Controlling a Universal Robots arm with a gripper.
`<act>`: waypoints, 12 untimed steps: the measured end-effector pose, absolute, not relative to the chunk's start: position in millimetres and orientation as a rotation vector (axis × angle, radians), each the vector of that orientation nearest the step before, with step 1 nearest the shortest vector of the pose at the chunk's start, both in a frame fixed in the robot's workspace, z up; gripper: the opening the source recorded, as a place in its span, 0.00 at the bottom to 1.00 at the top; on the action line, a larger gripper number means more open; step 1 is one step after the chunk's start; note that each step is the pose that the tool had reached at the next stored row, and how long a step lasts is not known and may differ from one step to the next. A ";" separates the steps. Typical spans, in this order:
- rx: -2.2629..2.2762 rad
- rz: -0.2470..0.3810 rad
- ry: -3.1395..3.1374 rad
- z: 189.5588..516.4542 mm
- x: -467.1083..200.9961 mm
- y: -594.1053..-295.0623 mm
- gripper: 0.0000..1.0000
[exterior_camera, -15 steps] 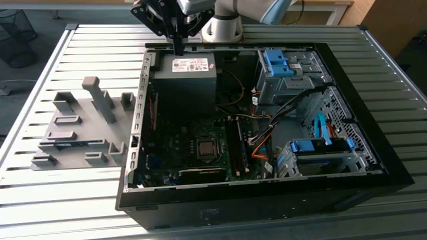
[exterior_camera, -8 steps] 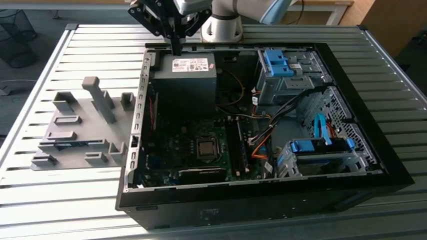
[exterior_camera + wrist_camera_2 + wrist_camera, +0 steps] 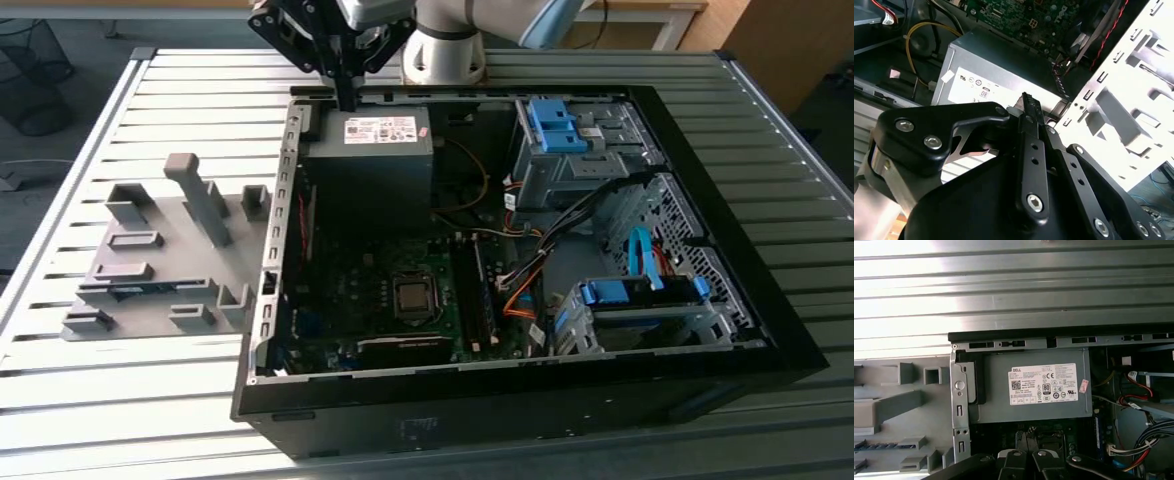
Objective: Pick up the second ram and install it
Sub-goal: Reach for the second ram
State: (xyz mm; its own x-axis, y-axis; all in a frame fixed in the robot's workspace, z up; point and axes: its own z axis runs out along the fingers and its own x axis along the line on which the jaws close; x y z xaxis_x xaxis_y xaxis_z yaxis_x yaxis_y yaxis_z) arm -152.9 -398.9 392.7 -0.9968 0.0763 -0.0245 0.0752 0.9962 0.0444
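gripper: black fingers pressed together, above rear rim of open black metal computer case | below: grey metal power-supply box | second ram: in grey slotted plastic holder, exterior view's left, case wall between

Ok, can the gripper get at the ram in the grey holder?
Probably yes. The gripper hangs over the edge of the case by the power supply, and the ram lies in the grey holder outside it, with nothing seen over it.
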 end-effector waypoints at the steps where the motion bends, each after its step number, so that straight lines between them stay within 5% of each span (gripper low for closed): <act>1: 0.118 0.068 3.112 392.7 -153.8 -398.9 0.11; 12: 0.118 0.068 3.113 392.6 -161.3 -399.0 0.11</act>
State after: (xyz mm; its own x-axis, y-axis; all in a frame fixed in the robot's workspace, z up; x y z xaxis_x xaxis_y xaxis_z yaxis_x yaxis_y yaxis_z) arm -161.3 -399.0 392.6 -0.9968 0.0762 -0.0244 0.0751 0.9962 0.0443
